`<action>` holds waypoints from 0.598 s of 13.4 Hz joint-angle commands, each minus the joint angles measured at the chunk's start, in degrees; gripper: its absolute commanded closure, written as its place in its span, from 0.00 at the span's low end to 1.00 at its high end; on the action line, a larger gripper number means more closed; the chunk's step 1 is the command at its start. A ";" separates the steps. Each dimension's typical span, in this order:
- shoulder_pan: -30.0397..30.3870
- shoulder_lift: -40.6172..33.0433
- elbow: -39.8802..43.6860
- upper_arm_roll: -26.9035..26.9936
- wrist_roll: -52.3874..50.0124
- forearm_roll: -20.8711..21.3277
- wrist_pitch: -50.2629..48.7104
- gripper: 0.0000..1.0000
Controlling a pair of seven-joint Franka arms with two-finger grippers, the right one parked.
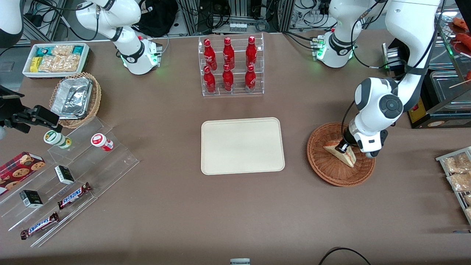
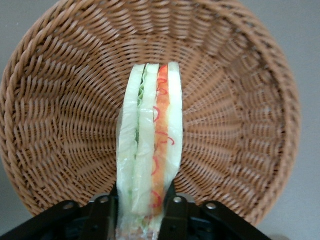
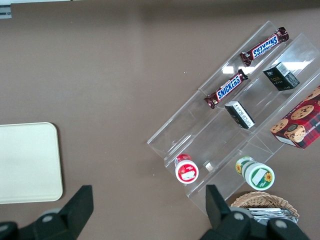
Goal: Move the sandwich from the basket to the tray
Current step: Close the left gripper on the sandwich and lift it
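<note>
The gripper point(image 1: 345, 148) is seen lowered into the basket point(image 1: 323, 167), toward the working arm's end of the table, and its two fingers point(image 2: 176, 207) are closed against the flanks of the sandwich point(image 1: 340, 152), which is held standing on edge with its layers of bread and filling running away from the wrist camera. The sandwich point(image 2: 150, 150) is found inside the basket point(image 2: 240, 100), over the woven floor; whether it is touching the weave or already just raised cannot be told. The grasp is judged to be made, so the step in hand is taken to be the pick, at the point where lifting is due. The tray point(image 1: 243, 145) lies bare in the middle of the table, well apart from the basket. For the next move, a straight lift clear of the basket rim is called for, followed by a carry sideways to the tray, and a gentle pinch is needed throughout, since soft bread is easily crushed.
</note>
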 commanded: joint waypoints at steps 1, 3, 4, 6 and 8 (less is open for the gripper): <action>-0.20 -3.24 5.01 -0.39 -0.09 0.57 -7.95 0.90; -2.64 -3.43 13.70 -0.57 1.06 0.49 -20.77 0.90; -4.22 -2.73 19.66 -0.57 1.15 0.49 -27.36 0.90; -8.09 -0.28 28.12 -0.57 1.06 0.84 -35.65 0.89; -13.35 0.70 32.02 -0.57 0.97 0.84 -38.32 0.89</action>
